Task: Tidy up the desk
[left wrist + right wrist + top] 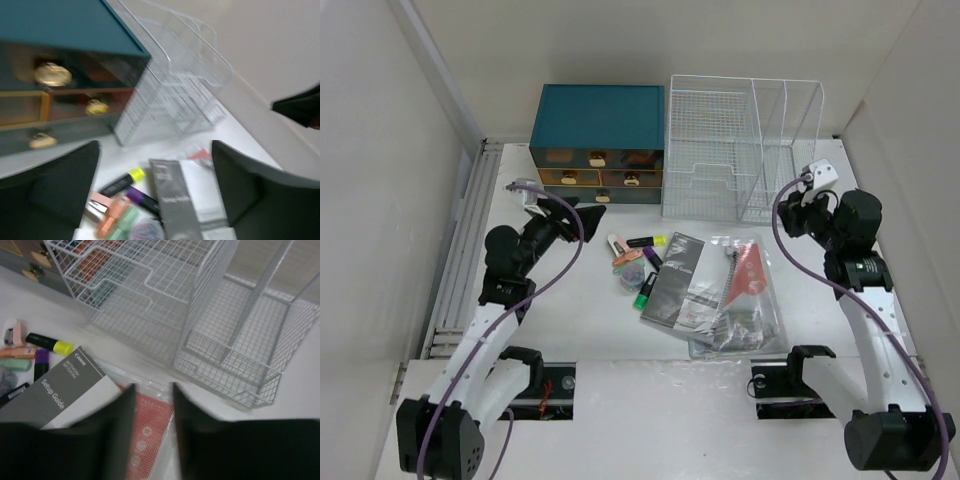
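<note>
The white desk (580, 335) holds a loose pile in the middle. It has a grey "Setup Guide" booklet (675, 280), a clear pouch with a red notebook (745, 290), a yellow-capped highlighter (645, 242), a green highlighter (645, 293) and pink and orange small items (625, 258). My left gripper (542, 212) hangs open and empty above the desk, left of the pile; its view shows the booklet (180, 200) between the wide fingers (50, 195). My right gripper (800, 215) is narrowly open and empty above the pouch (145, 430).
A teal drawer box (598, 140) stands at the back left of centre. A white wire-mesh file rack (740, 150) stands beside it at the back right, close to my right gripper. White walls close in both sides.
</note>
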You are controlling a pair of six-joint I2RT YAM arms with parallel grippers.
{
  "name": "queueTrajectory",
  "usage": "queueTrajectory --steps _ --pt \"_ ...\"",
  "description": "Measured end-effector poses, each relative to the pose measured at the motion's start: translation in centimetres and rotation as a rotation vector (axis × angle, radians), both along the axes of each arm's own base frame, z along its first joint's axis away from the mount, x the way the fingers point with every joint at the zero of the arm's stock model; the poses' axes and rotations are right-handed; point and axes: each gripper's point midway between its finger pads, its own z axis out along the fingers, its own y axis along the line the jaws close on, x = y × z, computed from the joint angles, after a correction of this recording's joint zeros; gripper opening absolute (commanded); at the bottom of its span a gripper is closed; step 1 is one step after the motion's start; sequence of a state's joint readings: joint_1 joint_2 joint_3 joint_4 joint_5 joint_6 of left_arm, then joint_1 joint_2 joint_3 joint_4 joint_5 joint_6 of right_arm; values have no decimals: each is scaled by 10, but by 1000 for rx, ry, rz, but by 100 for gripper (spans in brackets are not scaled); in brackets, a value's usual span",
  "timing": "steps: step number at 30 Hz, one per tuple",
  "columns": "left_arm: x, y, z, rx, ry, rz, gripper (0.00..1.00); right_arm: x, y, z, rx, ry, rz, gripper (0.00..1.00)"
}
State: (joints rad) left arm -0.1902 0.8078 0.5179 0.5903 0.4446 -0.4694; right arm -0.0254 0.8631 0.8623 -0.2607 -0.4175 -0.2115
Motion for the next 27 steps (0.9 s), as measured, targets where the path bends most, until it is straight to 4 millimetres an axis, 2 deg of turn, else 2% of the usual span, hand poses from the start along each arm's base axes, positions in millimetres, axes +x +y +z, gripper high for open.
queueTrajectory --steps 1,3,5,7,9,13,16,18,22,27 --pt "0 -7 -6 1 24 -34 66 0 2 -4 18 17 3 68" --pt "-1 -22 -19 19 60 -100 56 -3 8 -13 45 55 31 83" --pt "-4 -39 -32 36 101 -175 45 -5 17 -24 77 100 73 94" --pt "-7 -53 -43 63 134 -239 45 -7 28 -39 114 159 134 100" --pt "-10 -69 -52 99 162 -299 51 -11 39 -58 155 235 193 100" --pt "-19 -106 -71 215 209 -410 53 -15 50 -98 226 397 243 100" --pt "-29 -137 -92 315 243 -490 53 -15 53 -123 266 496 241 100" --pt "-37 -151 -113 373 279 -530 54 -17 54 -136 294 555 233 100" --pt "-44 -155 -151 454 363 -550 54 -18 55 -156 330 637 209 100" --pt "-38 -151 -170 519 384 -517 54 -19 56 -171 362 693 188 100"
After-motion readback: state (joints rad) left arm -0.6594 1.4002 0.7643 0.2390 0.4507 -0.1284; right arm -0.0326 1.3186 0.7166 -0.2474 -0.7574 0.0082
